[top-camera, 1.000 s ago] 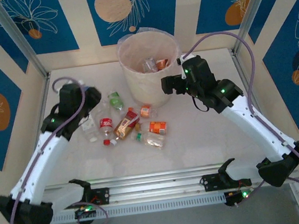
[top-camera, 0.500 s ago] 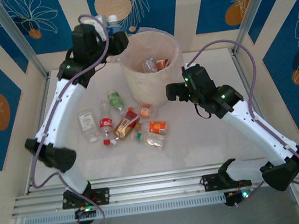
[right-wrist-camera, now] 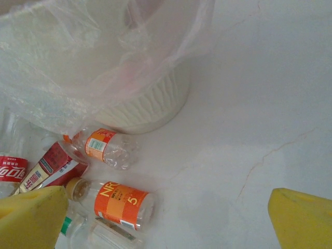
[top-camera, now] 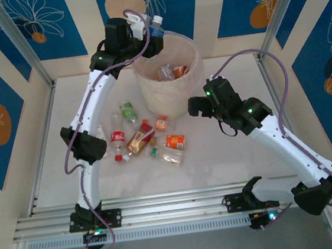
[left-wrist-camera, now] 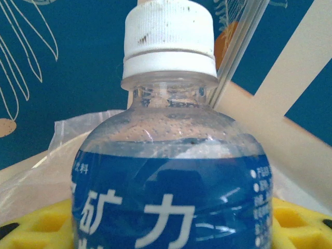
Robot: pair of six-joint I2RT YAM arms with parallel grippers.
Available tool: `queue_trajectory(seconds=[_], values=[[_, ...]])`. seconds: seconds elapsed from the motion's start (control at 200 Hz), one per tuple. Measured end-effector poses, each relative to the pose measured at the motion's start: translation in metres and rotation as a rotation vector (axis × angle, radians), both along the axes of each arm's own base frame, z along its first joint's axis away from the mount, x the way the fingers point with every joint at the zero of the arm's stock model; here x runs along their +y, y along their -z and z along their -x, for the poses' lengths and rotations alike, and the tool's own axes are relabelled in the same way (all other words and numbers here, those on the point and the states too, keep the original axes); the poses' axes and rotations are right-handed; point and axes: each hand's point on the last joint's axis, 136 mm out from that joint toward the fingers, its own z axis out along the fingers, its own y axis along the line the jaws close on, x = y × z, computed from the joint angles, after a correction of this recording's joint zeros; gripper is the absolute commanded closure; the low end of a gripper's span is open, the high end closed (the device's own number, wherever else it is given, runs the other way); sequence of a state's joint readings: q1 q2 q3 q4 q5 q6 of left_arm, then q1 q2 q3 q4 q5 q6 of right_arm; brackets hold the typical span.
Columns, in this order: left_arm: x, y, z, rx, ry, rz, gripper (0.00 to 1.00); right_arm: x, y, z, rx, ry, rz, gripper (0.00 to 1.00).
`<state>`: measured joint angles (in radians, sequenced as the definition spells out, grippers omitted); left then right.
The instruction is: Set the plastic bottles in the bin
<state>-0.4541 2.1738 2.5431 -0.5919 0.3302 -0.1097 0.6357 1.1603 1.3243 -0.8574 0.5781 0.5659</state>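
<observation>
My left gripper (top-camera: 146, 36) is shut on a clear bottle with a blue label and white cap (top-camera: 155, 25), held upright over the bin's back left rim. That bottle (left-wrist-camera: 171, 155) stands between the yellow fingers (left-wrist-camera: 36, 228). The cream-white bin (top-camera: 157, 95) holds a few bottles (top-camera: 173, 71). Several bottles lie on the table left of and before it: a green one (top-camera: 128, 111), a red one (top-camera: 117, 138), a bronze one (top-camera: 140, 138) and an orange one (top-camera: 175, 142). My right gripper (top-camera: 194, 106) hangs open to the right of the bin, with nothing between its fingers (right-wrist-camera: 31, 218).
The bin's base (right-wrist-camera: 145, 104) and loose liner (right-wrist-camera: 78, 67) stand close in front of the right gripper, with two orange-label bottles (right-wrist-camera: 122, 202) (right-wrist-camera: 106, 148) beside it. Metal frame posts (top-camera: 18, 48) and patterned walls close in the white table (top-camera: 240, 152).
The left arm rose higher with the blue-label bottle and swung right to the bin's rim. The right gripper drifted slightly toward the near right.
</observation>
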Motion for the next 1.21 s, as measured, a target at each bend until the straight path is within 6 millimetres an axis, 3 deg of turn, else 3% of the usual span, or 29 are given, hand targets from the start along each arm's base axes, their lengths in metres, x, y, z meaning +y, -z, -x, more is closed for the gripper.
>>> queue_trajectory(seconds=[0.55,0.845,1.02,1.205], values=[[-0.014,0.071,-0.027,-0.001,0.054,-0.149,0.41,-0.005,0.034,0.013,0.097,0.035,0.017,0.01],[-0.016,0.100,-0.031,0.041,0.068,-0.192,0.22,-0.003,0.064,0.016,0.157,0.017,0.057,0.01],[-0.016,0.104,-0.031,0.040,0.075,-0.207,0.12,0.004,0.089,0.019,0.221,-0.017,0.088,0.01],[-0.016,0.099,-0.031,0.029,0.073,-0.208,0.00,0.014,0.096,0.023,0.234,-0.061,0.086,0.01]])
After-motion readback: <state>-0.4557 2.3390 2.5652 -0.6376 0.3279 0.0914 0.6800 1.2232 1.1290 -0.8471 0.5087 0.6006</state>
